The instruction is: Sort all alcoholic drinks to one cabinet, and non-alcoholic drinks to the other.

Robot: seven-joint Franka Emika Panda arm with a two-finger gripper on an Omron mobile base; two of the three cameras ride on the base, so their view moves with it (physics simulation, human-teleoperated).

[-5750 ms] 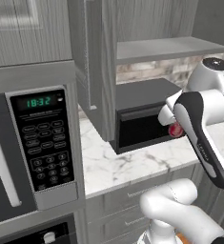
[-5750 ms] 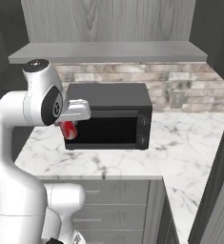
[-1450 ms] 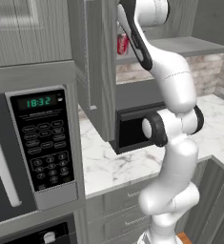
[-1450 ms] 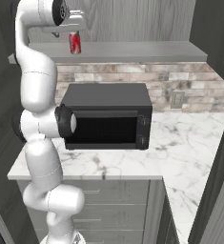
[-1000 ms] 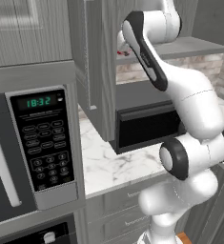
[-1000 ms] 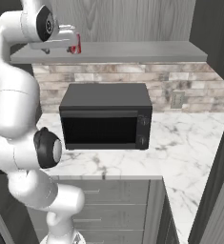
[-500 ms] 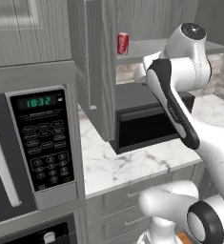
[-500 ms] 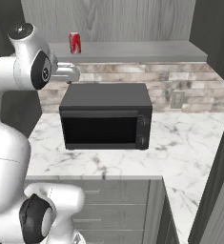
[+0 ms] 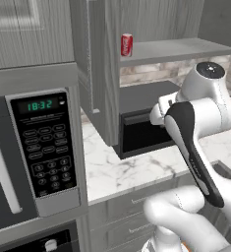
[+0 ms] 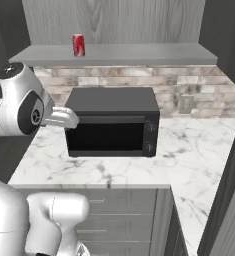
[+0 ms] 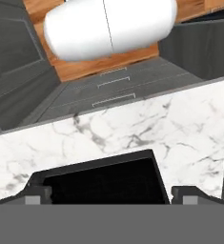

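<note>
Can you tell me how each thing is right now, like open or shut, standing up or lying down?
Soda can: standing upright on the shelf, nothing holding it.
Gripper: open, empty, pointing down at the counter.
Toaster oven: door shut.
Microwave: door shut, clock lit.

A short red soda can with white lettering (image 9: pixel 126 45) stands upright on the grey shelf (image 9: pixel 186 49) inside the open upper cabinet; it sits near the shelf's left end (image 10: pixel 78 45), close to the front edge; nothing touches it.
</note>
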